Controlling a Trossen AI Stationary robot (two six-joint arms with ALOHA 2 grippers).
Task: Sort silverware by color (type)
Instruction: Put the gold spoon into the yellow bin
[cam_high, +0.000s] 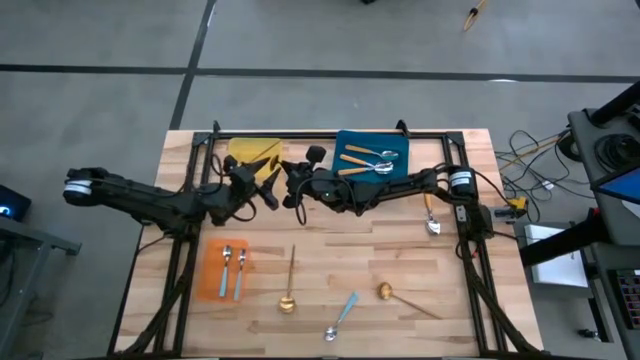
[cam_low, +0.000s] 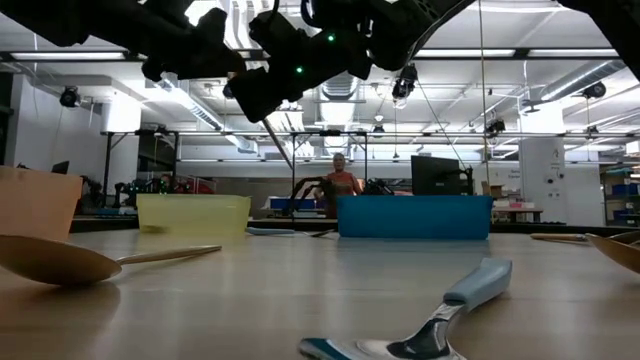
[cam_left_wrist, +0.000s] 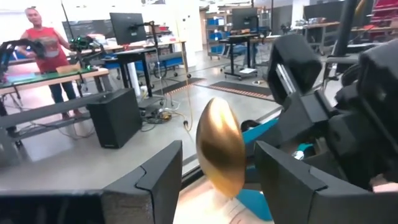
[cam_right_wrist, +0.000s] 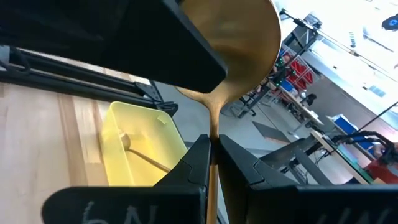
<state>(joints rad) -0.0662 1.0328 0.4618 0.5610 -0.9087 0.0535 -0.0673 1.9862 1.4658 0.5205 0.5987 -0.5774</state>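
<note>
Gleaming gold spoon (cam_right_wrist: 239, 43), thin-handled, clenched upright in right hand (cam_right_wrist: 213, 162), its bowl between released left hand (cam_left_wrist: 214, 180) fingers.

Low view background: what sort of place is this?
Likely a robotics lab or workshop: an open hall with ceiling strip lights, workbenches carrying a monitor, and a person standing at the back.

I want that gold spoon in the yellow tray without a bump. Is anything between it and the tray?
The left gripper stands open around the gold spoon's bowl, right beside the yellow tray; the right gripper pinches its handle.
</note>
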